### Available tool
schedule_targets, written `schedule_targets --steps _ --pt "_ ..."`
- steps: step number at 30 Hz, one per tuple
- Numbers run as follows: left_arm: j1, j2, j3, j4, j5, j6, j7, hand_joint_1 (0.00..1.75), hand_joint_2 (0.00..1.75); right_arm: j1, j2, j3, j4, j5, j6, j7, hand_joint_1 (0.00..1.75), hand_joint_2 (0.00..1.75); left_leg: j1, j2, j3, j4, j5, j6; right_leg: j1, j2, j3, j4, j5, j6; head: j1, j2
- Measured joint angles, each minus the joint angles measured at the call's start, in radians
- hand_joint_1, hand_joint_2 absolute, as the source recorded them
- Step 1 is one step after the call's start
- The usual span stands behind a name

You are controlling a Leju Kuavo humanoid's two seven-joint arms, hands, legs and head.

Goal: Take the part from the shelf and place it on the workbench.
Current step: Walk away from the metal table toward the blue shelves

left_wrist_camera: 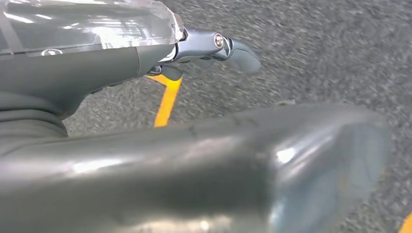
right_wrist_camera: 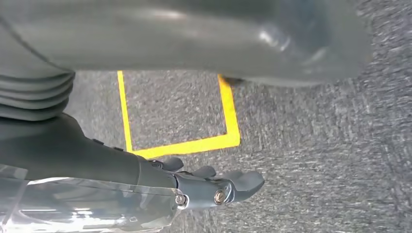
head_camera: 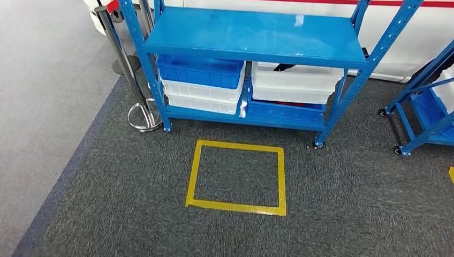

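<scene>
From the head view, the blue shelf (head_camera: 251, 35) stands just beyond a yellow taped square (head_camera: 236, 176) on the grey carpet. Its lower level carries a blue bin (head_camera: 201, 70) stacked on a white bin (head_camera: 201, 96), and beside them a white bin (head_camera: 295, 83) sitting over a blue tray (head_camera: 284, 111). A dark object pokes from the right white bin's rim; whether that is the part I cannot tell, and the other bins' contents are hidden. The likely risk: reaching under the top board, an arm could strike it or a post.

In the left wrist view, the left hand (left_wrist_camera: 214, 48) hangs over the carpet, fingers (left_wrist_camera: 243, 56) loosely extended, holding nothing.

In the right wrist view, the right hand (right_wrist_camera: 214, 187) hangs likewise, fingers apart and empty, near the yellow tape.
</scene>
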Motion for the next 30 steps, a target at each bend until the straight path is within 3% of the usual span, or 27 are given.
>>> schedule_targets --steps 1,3,4,5,7,8,9,10,11,12,13,14,15,16,18,19,20,23,24,27,28,30 --pt "0.001 0.000 0.000 0.000 0.000 0.000 0.000 0.00 0.00 0.002 0.000 -0.002 0.000 0.001 -0.001 0.000 0.00 1.31 0.000 -0.001 0.024 -0.007 -0.016 0.000 0.000 0.000 -0.040 0.016 -0.051 0.000 0.000 0.000" --pt "0.005 0.000 0.000 0.000 -0.001 0.000 0.002 0.00 0.00 0.008 0.000 -0.003 0.000 0.007 -0.005 0.001 0.00 0.44 0.000 -0.004 0.073 -0.015 -0.050 -0.002 0.000 -0.001 -0.094 -0.011 -0.141 0.003 0.000 0.000" --pt "0.006 0.000 0.000 0.000 -0.001 0.000 0.002 0.00 0.00 0.012 0.000 -0.004 0.000 0.008 -0.006 0.001 0.00 0.00 0.000 -0.003 0.098 -0.017 -0.069 -0.003 0.000 -0.004 -0.113 -0.047 -0.144 0.002 0.001 0.000" --pt "0.009 0.000 0.000 0.000 -0.001 0.000 0.002 0.00 0.00 0.016 0.000 -0.005 0.000 0.005 -0.004 0.001 0.00 0.00 0.000 0.001 0.121 -0.019 -0.090 -0.005 0.004 -0.017 -0.129 -0.096 -0.096 -0.004 0.002 0.000" --pt "0.015 0.000 0.001 0.000 -0.001 0.000 0.003 0.00 0.00 0.019 -0.001 -0.008 0.001 -0.007 0.001 0.002 0.00 0.00 -0.006 0.011 0.162 -0.020 -0.134 -0.012 0.016 -0.059 -0.153 -0.191 0.098 -0.024 0.004 0.000" --pt "0.017 0.000 0.002 0.000 0.000 0.000 0.004 0.00 0.00 0.018 -0.001 -0.008 0.001 -0.011 0.001 0.004 0.00 0.00 -0.009 0.017 0.180 -0.029 -0.151 -0.018 0.021 -0.072 -0.156 -0.218 0.173 -0.032 0.003 0.000" --pt "0.017 0.000 0.002 -0.001 0.000 0.001 0.005 0.00 0.00 0.015 0.000 -0.008 0.001 -0.011 -0.002 0.006 0.00 0.00 -0.011 0.022 0.200 -0.034 -0.158 -0.025 0.024 -0.074 -0.152 -0.231 0.206 -0.037 0.002 0.000" --pt "0.014 0.001 0.002 -0.002 -0.001 0.002 0.006 0.00 0.00 0.012 0.001 -0.008 0.002 -0.010 -0.006 0.009 0.00 0.00 -0.012 0.026 0.206 -0.030 -0.150 -0.033 0.023 -0.062 -0.138 -0.233 0.192 -0.041 0.002 0.000" --pt "0.010 0.002 0.002 -0.002 -0.002 0.003 0.007 0.00 0.00 0.010 0.002 -0.008 0.002 -0.008 -0.011 0.010 0.00 0.00 -0.011 0.027 0.199 0.003 -0.127 -0.038 0.020 -0.054 -0.121 -0.243 0.184 -0.046 0.001 0.000" --pt "0.005 0.002 0.002 -0.003 -0.003 0.004 0.008 0.00 0.00 0.008 0.002 -0.008 0.002 -0.007 -0.014 0.011 0.00 0.00 -0.010 0.023 0.171 0.063 -0.097 -0.045 0.017 -0.048 -0.102 -0.255 0.176 -0.050 0.001 0.000" --pt "0.000 0.002 0.002 -0.003 -0.003 0.005 0.010 0.00 0.00 0.007 0.003 -0.008 0.002 -0.007 -0.015 0.011 0.00 0.00 -0.008 0.016 0.127 0.136 -0.076 -0.050 0.013 -0.042 -0.081 -0.267 0.168 -0.054 -0.001 0.000" --pt "-0.001 0.002 0.002 -0.003 -0.004 0.007 0.013 0.00 0.00 0.005 0.003 -0.008 0.002 -0.010 -0.013 0.012 0.00 0.00 -0.005 0.010 0.080 0.203 -0.080 -0.054 0.010 -0.035 -0.059 -0.277 0.160 -0.056 -0.002 0.000" --pt "-0.001 0.002 0.002 -0.003 -0.004 0.010 0.017 0.00 0.00 0.004 0.003 -0.008 0.003 -0.016 -0.010 0.012 0.00 0.00 -0.003 0.006 0.039 0.248 -0.112 -0.059 0.008 -0.027 -0.037 -0.285 0.150 -0.057 -0.003 0.000" --pt "0.001 0.002 0.002 -0.003 -0.005 0.014 0.022 0.00 0.00 0.004 0.003 -0.008 0.003 -0.025 -0.006 0.011 0.00 0.00 0.000 0.004 0.006 0.269 -0.165 -0.063 0.006 -0.015 -0.016 -0.291 0.138 -0.057 -0.004 0.000" --pt "0.006 0.002 0.002 -0.003 -0.007 0.020 0.031 0.00 0.00 0.004 0.003 -0.008 0.003 -0.041 0.002 0.010 0.00 0.00 0.004 0.003 -0.037 0.255 -0.255 -0.067 0.004 0.010 0.022 -0.295 0.114 -0.054 -0.004 0.000" --pt "0.007 0.002 0.002 -0.003 -0.009 0.022 0.033 0.00 0.00 0.004 0.003 -0.008 0.004 -0.044 0.005 0.010 0.00 0.00 0.006 0.002 -0.049 0.225 -0.260 -0.066 0.003 0.022 0.039 -0.296 0.101 -0.052 -0.004 0.000" --pt "0.008 0.002 0.002 -0.004 -0.010 0.022 0.034 0.00 0.00 0.004 0.003 -0.008 0.004 -0.045 0.005 0.010 0.00 0.00 0.007 0.000 -0.056 0.177 -0.221 -0.063 0.002 0.031 0.057 -0.296 0.089 -0.050 -0.004 0.000" --pt "0.008 0.004 0.004 -0.005 -0.011 0.024 0.034 0.00 0.00 0.005 0.003 -0.008 0.006 -0.038 -0.005 0.011 0.00 0.00 0.005 -0.005 -0.062 0.045 -0.019 -0.047 0.006 0.047 0.097 -0.293 0.050 -0.039 -0.005 0.000" --pt "0.006 0.005 0.004 -0.005 -0.011 0.024 0.034 0.00 0.00 0.005 0.003 -0.008 0.007 -0.033 -0.011 0.012 0.00 0.00 0.003 -0.007 -0.061 0.032 0.015 -0.042 0.007 0.051 0.105 -0.292 0.039 -0.033 -0.006 0.000" --pt "-0.003 0.006 0.005 -0.007 -0.014 0.025 0.034 0.00 0.00 0.001 0.003 -0.007 0.010 -0.016 -0.026 0.018 0.00 0.00 0.005 -0.013 -0.053 0.018 0.038 -0.022 0.009 0.042 0.118 -0.288 0.014 -0.014 -0.004 0.000" --pt "-0.006 0.007 0.004 -0.008 -0.015 0.025 0.034 0.00 0.00 -0.002 0.002 -0.007 0.012 -0.012 -0.029 0.019 0.00 0.00 0.007 -0.012 -0.051 0.013 0.039 -0.015 0.009 0.031 0.109 -0.265 -0.004 -0.010 -0.003 0.000" --pt "-0.006 0.009 0.005 -0.010 -0.015 0.022 0.032 0.00 0.00 -0.005 0.002 -0.007 0.015 -0.007 -0.030 0.019 0.00 0.00 0.006 -0.011 -0.050 0.008 0.036 -0.004 0.006 0.009 0.052 -0.158 -0.064 -0.003 -0.001 0.000"
